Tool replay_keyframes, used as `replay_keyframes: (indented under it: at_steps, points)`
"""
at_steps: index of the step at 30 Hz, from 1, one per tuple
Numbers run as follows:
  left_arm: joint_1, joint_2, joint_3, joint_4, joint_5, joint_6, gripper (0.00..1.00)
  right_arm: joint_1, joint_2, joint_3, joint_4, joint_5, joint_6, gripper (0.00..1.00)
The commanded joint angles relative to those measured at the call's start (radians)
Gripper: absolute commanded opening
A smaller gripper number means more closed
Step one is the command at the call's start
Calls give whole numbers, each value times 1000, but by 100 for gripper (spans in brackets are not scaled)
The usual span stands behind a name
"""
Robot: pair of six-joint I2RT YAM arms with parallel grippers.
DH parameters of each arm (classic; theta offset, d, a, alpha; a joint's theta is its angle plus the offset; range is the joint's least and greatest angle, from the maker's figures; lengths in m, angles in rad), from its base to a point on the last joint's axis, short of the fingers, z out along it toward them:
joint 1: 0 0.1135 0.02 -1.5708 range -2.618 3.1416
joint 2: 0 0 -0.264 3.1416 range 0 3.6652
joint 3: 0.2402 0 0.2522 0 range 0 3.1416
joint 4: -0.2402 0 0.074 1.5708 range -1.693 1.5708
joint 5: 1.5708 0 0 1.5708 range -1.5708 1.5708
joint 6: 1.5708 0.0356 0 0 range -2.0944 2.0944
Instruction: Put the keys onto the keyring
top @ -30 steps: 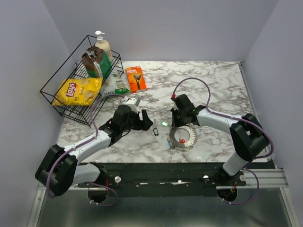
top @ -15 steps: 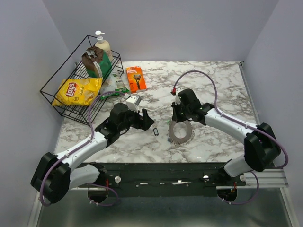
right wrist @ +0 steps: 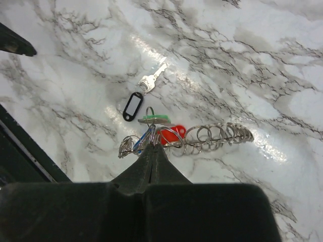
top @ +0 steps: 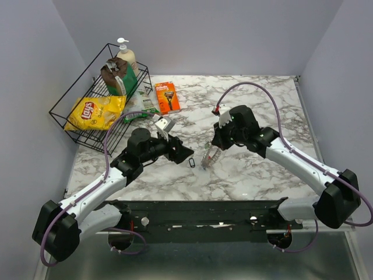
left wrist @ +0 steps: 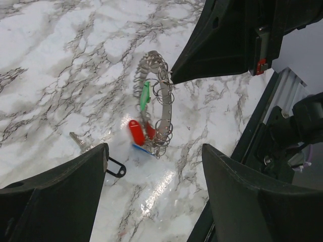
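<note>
- The right end effector is pinching the keyring by its rim, fingers pressed together on the wire, and is holding it edge-on above the desk.
- Whether the coil's lower edge is touching the surface is not clear.
- A green tag, a red tag and a blue tag are hanging inside the ring and appear to be threaded on it already.
- The silver key with its dark oval loop is lying flat on the desk, apart from the ring and just beside its lower end.
- The left end effector is hovering with fingers spread wide and gripping nothing. The silver key is lying near its left fingertip, and the ring is standing beyond the gap.
- The ring is probably behaving as a light, springy wire coil, likely to flex and swing, so a firm pinch across a few loops seems wise.
- The silver key is looking thin, stiff and slick on glossy marble. Taking it by the edges of the oval loop, or where loop meets blade, is probably giving the surest hold, since a flat blade may be skating away.
</note>
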Motion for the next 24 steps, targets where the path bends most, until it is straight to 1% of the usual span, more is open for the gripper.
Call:
replay_keyframes:
  at_steps: [1, 6, 14, 19, 23, 24]
  points:
    - [-1, -18, 14, 41, 104, 17, 82, 10, -41, 53, -33, -116, -72, 1]
    - [-9, -21, 30, 42, 149, 17, 81, 10, -81, 65, -45, -207, -105, 1]
    - [-29, -34, 63, 25, 181, 27, 81, 8, -186, 83, -66, -265, -151, 1]
    - [-40, -35, 85, 24, 215, 30, 81, 8, -216, 82, -71, -355, -179, 1]
    - [-41, -58, 106, 31, 258, 31, 80, 7, -222, 83, -82, -424, -200, 1]
    - [-40, -63, 108, 39, 302, 30, 80, 8, -223, 85, -83, -455, -202, 1]
